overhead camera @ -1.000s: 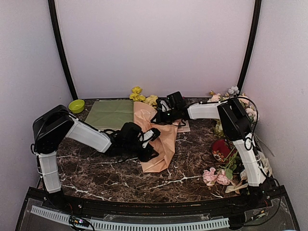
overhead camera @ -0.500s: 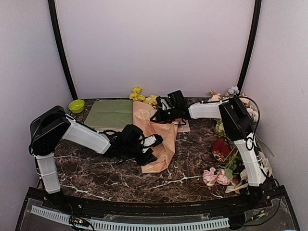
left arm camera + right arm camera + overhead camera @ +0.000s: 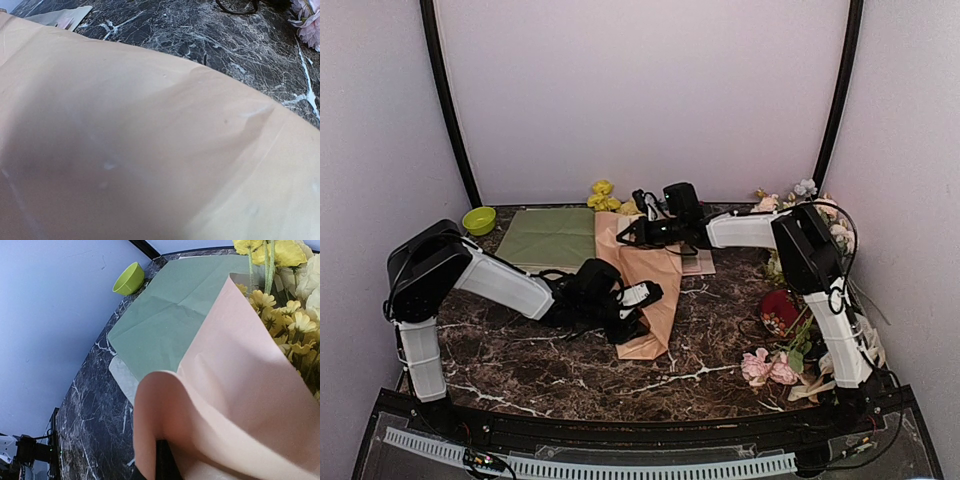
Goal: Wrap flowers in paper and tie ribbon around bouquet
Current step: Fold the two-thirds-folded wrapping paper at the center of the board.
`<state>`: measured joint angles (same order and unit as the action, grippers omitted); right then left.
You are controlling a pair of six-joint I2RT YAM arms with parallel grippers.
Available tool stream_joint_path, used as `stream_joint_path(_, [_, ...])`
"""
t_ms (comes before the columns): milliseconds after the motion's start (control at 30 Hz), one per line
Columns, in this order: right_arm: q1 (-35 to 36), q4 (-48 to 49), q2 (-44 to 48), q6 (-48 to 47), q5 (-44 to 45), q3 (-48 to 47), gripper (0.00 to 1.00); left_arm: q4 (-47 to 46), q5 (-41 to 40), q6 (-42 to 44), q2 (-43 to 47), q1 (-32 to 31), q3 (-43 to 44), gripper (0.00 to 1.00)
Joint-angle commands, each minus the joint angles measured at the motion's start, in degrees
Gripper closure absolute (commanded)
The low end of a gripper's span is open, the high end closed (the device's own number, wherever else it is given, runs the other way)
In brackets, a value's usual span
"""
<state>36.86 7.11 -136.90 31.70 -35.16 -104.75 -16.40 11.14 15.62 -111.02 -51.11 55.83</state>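
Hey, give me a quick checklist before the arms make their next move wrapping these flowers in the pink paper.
1. Right gripper pinching the paper edge: ok, shut on it.
2. Yellow flowers inside the fold: ok, heads show past the edge.
3. Left gripper gripping the paper: cannot tell, its camera shows only paper.
4. Ribbon within reach: cannot tell, not seen in any view.
5. Green sheet out of the fold: ok, flat alongside.
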Motion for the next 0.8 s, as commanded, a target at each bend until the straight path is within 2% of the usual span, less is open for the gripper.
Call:
stream_joint_path(0, [0.5, 0.8, -7.0, 0.9, 1.6, -5.6, 1.00, 6.9, 2.2, 1.5, -3.3, -1.4, -2.8, 0.54])
stream_joint_path(133, [0.5, -1.5, -10.5, 1.5, 4.2, -6.7, 1.00, 4.4, 2.7, -0.1, -0.9, -1.4, -4.7, 0.54])
stream_joint_path(267, [0.4, -2.3, -11.1, 0.8, 5.3, -5.7, 1.00, -0.5, 6.1, -2.7, 6.3, -1.4, -7.4, 0.51])
stream_joint_path(467, [0.5, -3.4, -10.7, -0.1, 6.3, -5.2, 1.00, -0.5, 12.2, -7.0, 14.8, -1.2, -8.7, 0.44])
stream_joint_path(567, [0.5, -3.5, -10.4, -0.2, 6.3, -5.0, 1.00, -2.2, 15.9, -13.6, 18.3, 1.8, -10.6, 0.41])
stream_joint_path(767, [0.5, -4.0, -9.3, -1.1, 7.1, -4.2, 1.00, 1.1, 23.6, -30.0, 18.2, 10.5, -6.2, 0.45])
